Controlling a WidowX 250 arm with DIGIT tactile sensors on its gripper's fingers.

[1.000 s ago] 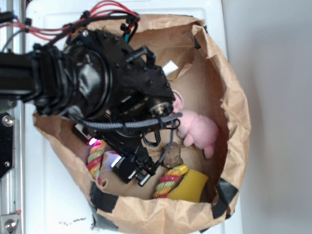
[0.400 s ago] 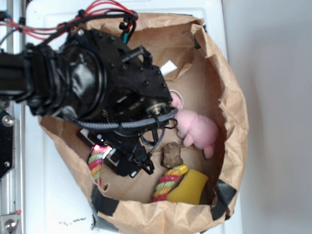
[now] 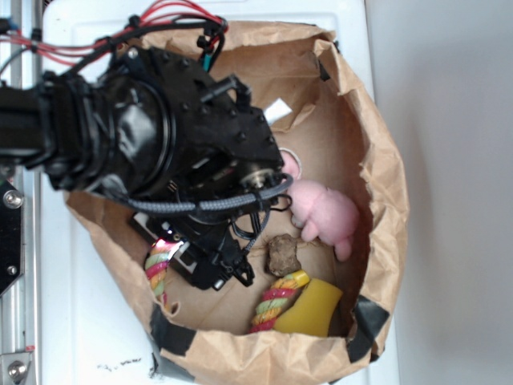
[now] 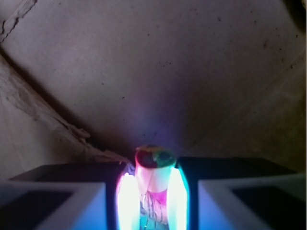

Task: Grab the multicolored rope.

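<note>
Inside the brown paper bag [image 3: 377, 160], my gripper [image 3: 166, 247] reaches down at the bag's left side. Its glowing pads [image 4: 127, 196] are shut on the end of the multicolored rope [image 4: 153, 158], whose red and green tip stands up between them. From outside, red, yellow and green twisted strands of the rope [image 3: 157, 271] show just below the gripper. The black arm hides the jaws there. A similar twisted rope piece [image 3: 275, 298] lies lower right; whether the two are joined is hidden.
A pink plush [image 3: 325, 212] lies at the bag's right. A brown lump [image 3: 282, 254] sits in the middle and a yellow object [image 3: 314, 307] at the bottom. The bag walls close in all round. The bag stands on a white surface [image 3: 80, 321].
Since a second ago the arm has shifted slightly up and left, uncovering the brown lump. The rope strands stay at the gripper. Nothing has moved in the last half second.
</note>
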